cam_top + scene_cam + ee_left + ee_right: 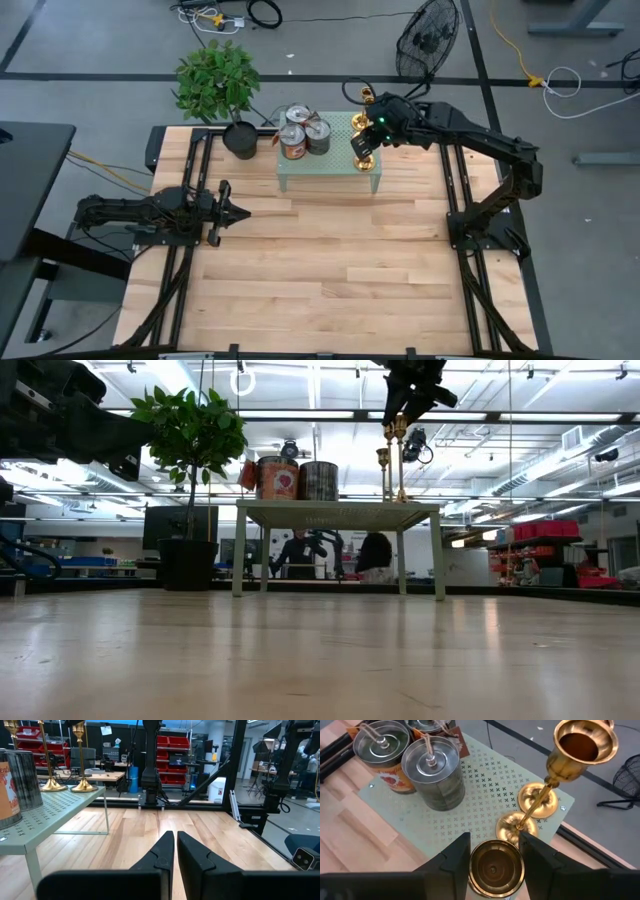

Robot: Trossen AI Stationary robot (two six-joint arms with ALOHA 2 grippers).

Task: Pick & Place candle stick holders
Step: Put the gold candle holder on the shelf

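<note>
— How far along is it?
— Barely begun: the right gripper [494,851] pinches one candle stick holder [496,866] by its cup on the small green shelf [335,165]. Two other holders [555,770] stand beside it.
— And the left gripper [175,851]?
— Pressed together, idle over the counter [330,270], well apart

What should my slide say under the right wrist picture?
Right gripper grips a gold candle holder above the green stand.
</note>
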